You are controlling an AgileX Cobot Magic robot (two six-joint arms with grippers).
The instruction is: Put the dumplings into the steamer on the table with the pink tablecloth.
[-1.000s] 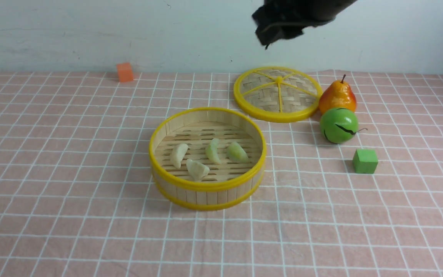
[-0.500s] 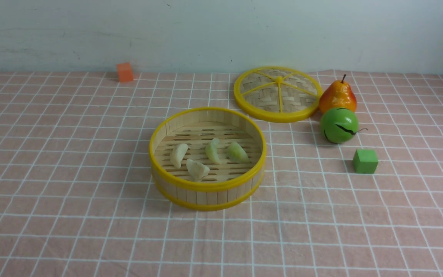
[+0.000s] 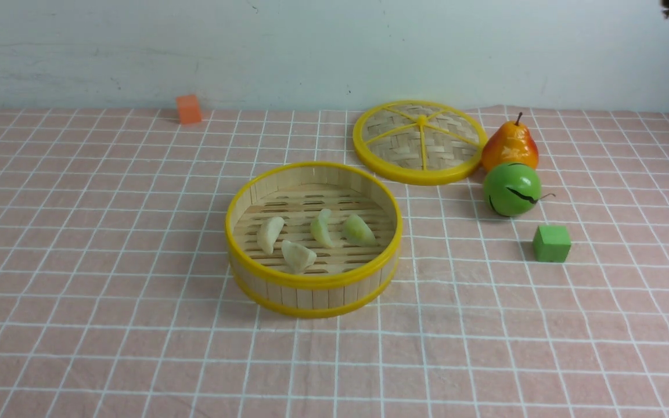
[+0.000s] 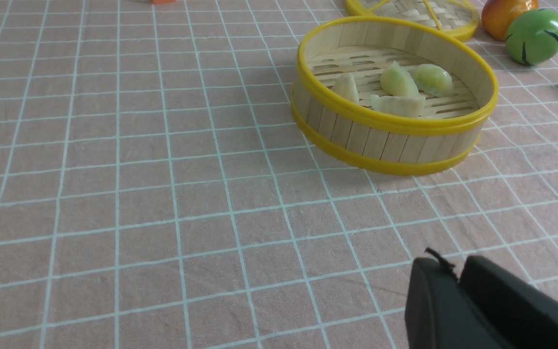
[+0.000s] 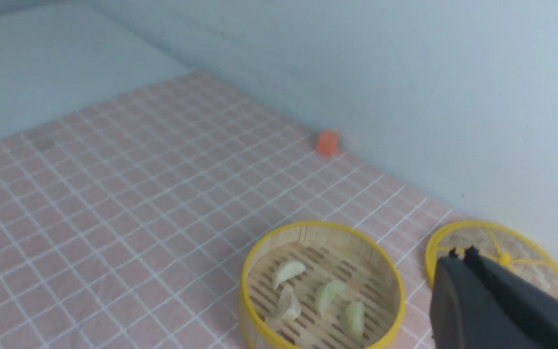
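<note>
Four pale crescent dumplings (image 3: 298, 256) lie inside the round wooden-slat steamer (image 3: 311, 283) on the pink checked tablecloth (image 3: 108, 232). Around it, none touching it, sit one woven disc lid (image 3: 418, 142), one orange-red pear (image 3: 510, 146), one green ball fruit (image 3: 512, 189), one green cube (image 3: 551, 243) and one orange cube (image 3: 189, 109). The left gripper (image 4: 458, 274) and right gripper (image 5: 460, 257) hang clear, jaws closed and empty.

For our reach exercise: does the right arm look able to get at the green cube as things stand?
Probably yes. The green cube stands alone on the tablecloth, apart from the green fruit, nothing over it. The right gripper is shut, so it must open first.
</note>
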